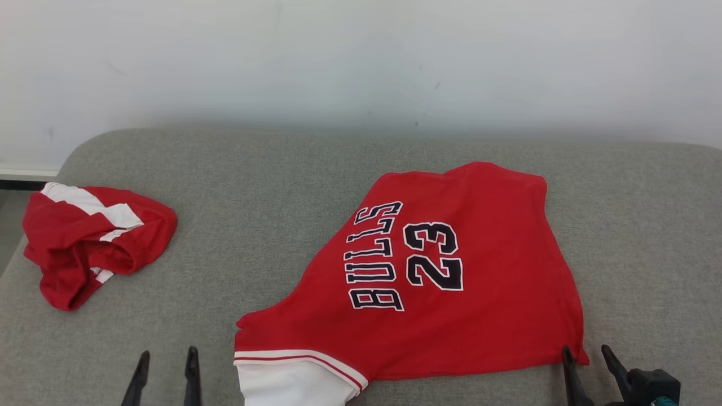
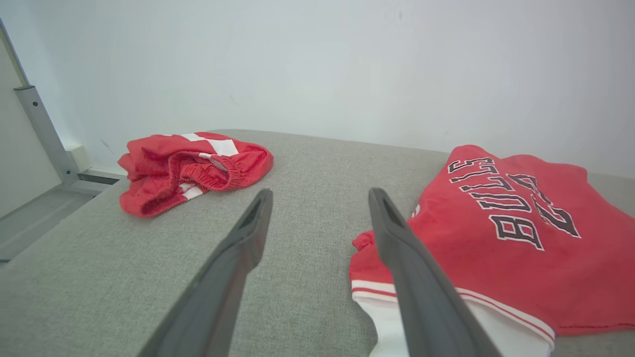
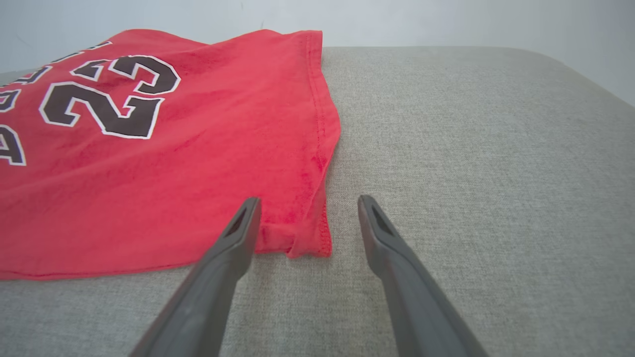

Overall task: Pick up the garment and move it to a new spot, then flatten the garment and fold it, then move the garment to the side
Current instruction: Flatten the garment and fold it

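Garment (image 1: 451, 270), a red jersey marked BULLS 23, lies loosely spread at centre-right of the grey fabric-covered table (image 1: 271, 186). It is not yet flat, and 1 white-trimmed sleeve (image 1: 287, 383) is bunched at the near side. I note both tools released and empty. The left tool (image 1: 167, 369) sits just left of that sleeve and the right tool (image 1: 588, 366) at the near hem corner (image 3: 302, 238). Risks: a pinch catching only 1 layer would drag the cloth into creases, and the crumpled red shorts (image 1: 96, 242) at far left could be mistaken for it.
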`<state>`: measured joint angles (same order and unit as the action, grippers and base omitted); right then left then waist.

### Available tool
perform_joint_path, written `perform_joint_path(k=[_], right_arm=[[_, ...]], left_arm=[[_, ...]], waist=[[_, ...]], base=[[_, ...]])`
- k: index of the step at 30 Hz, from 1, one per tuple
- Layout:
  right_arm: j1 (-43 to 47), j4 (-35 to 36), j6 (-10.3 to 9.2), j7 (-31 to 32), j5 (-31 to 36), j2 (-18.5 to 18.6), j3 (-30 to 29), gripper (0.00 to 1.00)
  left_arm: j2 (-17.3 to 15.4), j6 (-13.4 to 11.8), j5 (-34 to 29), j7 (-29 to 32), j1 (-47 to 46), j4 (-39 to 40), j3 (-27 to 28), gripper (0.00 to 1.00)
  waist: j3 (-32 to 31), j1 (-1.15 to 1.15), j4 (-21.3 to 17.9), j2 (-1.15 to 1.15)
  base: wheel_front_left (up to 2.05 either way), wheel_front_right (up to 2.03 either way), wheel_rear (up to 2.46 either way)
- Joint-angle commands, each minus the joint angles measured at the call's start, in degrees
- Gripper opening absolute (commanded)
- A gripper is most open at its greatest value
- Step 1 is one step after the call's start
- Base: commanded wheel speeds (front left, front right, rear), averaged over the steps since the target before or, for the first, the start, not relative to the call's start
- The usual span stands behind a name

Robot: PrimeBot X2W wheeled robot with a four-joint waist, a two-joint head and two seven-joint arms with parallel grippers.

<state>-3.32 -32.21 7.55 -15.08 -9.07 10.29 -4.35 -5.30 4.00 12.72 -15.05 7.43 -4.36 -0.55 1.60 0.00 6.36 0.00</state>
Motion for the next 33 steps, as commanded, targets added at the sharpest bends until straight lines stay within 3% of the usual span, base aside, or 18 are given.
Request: perform_joint_path(k=[1, 6, 7, 8, 10, 11, 12, 19, 27, 28, 29, 30, 31, 33], right_arm=[[0.3, 0.0, -0.13, -0.1, 0.3, 0.2, 0.1, 1.00], [0.3, -1.3, -0.13, -0.1, 0.9, 0.3, 0.7, 1.00], [0.1, -1.6, -0.13, -0.1, 0.9, 0.3, 0.8, 0.91], [-0.2, -1.9, -0.13, -0.1, 0.9, 0.4, 0.9, 0.54], [-0.7, -3.1, -0.13, 0.2, 1.0, 0.5, 0.9, 0.29], [-1.0, -3.6, -0.13, 0.2, 1.1, 0.5, 1.1, 0.10], [-1.4, -4.3, -0.13, 0.2, 1.0, 0.6, 1.3, 0.00], [-4.6, -8.9, -0.13, 0.1, 0.6, 1.6, 1.9, 0.00], [-3.3, -6.1, -0.13, -0.1, -2.6, 3.5, -0.8, 0.00], [-2.9, -5.1, -0.13, -0.1, -3.4, 3.7, 0.4, 0.07], [-2.6, -4.6, -0.13, -0.1, -3.8, 3.6, 1.1, 0.29], [-2.3, -4.3, -0.13, -0.1, -4.0, 3.4, 1.8, 0.83], [-2.0, -3.8, -0.13, -0.1, -4.3, 3.2, 2.2, 1.00], [-1.6, -3.3, -0.13, -0.1, -4.7, 2.6, 3.4, 1.00]], left_arm=[[0.4, -0.3, -0.8, -0.2, 0.7, 0.5, 0.5, 1.00], [0.6, -1.1, -3.7, -0.2, 0.1, 2.2, 3.9, 1.00], [0.5, -1.3, -4.2, -0.2, -0.2, 2.5, 4.5, 1.00], [0.3, -1.4, -4.8, -0.2, -0.3, 2.4, 4.9, 1.00], [-0.3, -1.4, -6.0, -0.2, -0.4, 1.5, 5.2, 1.00], [-0.3, -1.3, -6.2, -0.2, -0.8, 1.2, 5.4, 1.00], [-0.4, -1.3, -6.5, -0.2, -0.9, 1.0, 5.6, 1.00], [0.2, -0.6, -6.4, -0.2, -1.9, 0.2, 6.2, 1.00], [1.0, 0.0, -5.9, -0.2, -1.3, -0.2, 6.5, 1.00], [1.1, 0.1, -6.1, -0.2, -1.0, -0.2, 6.6, 1.00], [1.1, 0.2, -6.3, -0.2, -0.9, -0.3, 6.6, 1.00], [1.2, 0.2, -6.4, -0.2, -0.9, -0.4, 6.6, 1.00], [1.1, 0.3, -6.9, -0.2, -0.9, -0.6, 6.4, 1.00], [0.6, 0.6, -7.6, -0.2, -0.8, -1.3, 5.6, 1.00]], waist=[[-0.2, 0.00, 0.0, 0.00], [-1.2, 0.00, -0.1, 0.00], [-1.3, 0.00, -0.1, 0.00], [-1.4, 0.00, -0.2, 0.00], [-1.7, 0.00, -0.2, 0.00], [-1.8, 0.00, -0.3, 0.00], [-1.8, 0.00, -0.4, 0.00], [-2.1, 0.00, -1.4, 0.00], [-2.7, 0.00, -2.6, 0.00], [-2.8, 0.00, -2.8, 0.00], [-2.9, 0.00, -2.8, 0.00], [-2.9, 0.00, -2.8, 0.00], [-3.0, 0.00, -2.7, 0.00], [-3.0, 0.00, -2.7, 0.00]], base=[[0.00, 0.00, 0.00], [0.00, 0.00, 0.00], [0.00, 0.00, 0.00], [0.00, 0.00, 0.00], [0.00, 0.00, 0.00], [0.00, 0.00, 0.00], [0.00, 0.00, 0.00], [0.00, 0.00, 0.00], [0.00, 0.00, 0.00], [0.00, 0.00, 0.00], [0.00, 0.00, 0.00], [0.00, 0.00, 0.00], [0.00, 0.00, 0.00], [0.00, 0.00, 0.00]])
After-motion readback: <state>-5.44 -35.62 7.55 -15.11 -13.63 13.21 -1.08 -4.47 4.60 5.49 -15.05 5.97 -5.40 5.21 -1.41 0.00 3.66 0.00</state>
